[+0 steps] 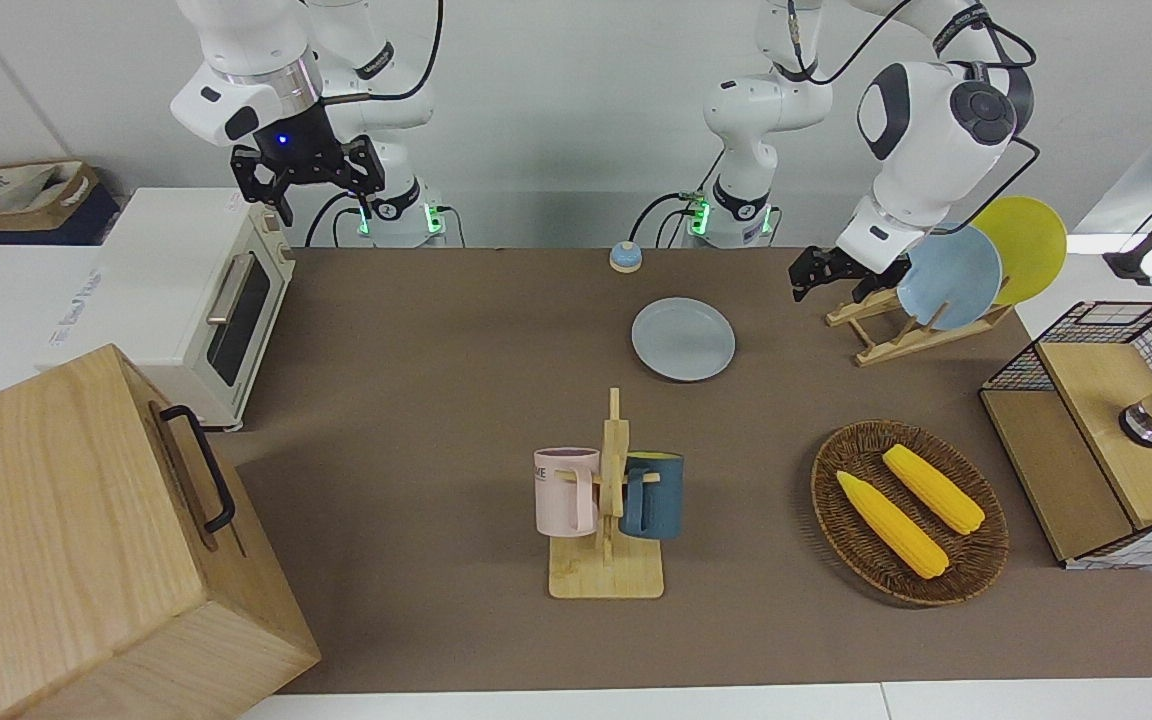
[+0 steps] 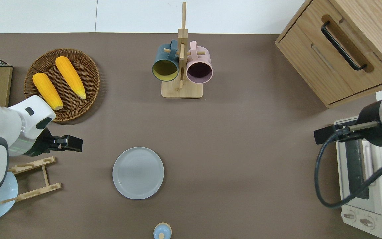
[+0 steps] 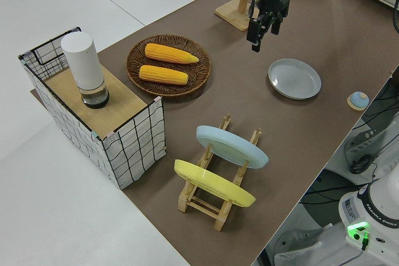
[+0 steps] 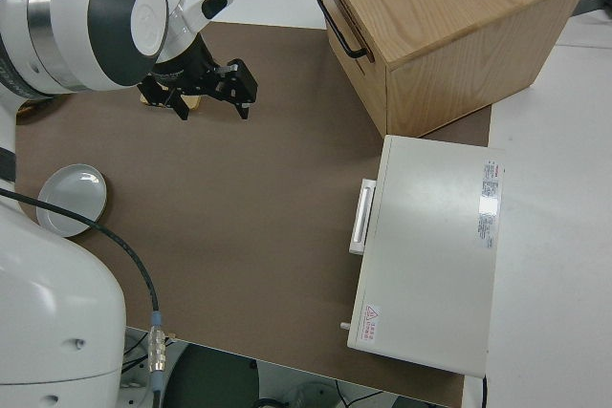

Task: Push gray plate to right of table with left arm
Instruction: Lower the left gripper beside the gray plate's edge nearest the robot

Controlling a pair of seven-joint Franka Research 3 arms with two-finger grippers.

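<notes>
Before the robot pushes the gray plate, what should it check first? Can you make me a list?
1. Gray plate lies flat on the table, nothing on it: ok.
2. Left end effector is down against the plate's edge: not ok; it is up in the air, over bare mat between the corn basket and the wooden plate rack.
3. Mat from the plate toward the right arm's end holds nothing in the way: ok.
4. Small blue bell sits apart from the plate, nearer to the robots: ok.
5. Right arm is parked: ok.
6. Left end effector's fingers set for pushing: they are wide open.
</notes>
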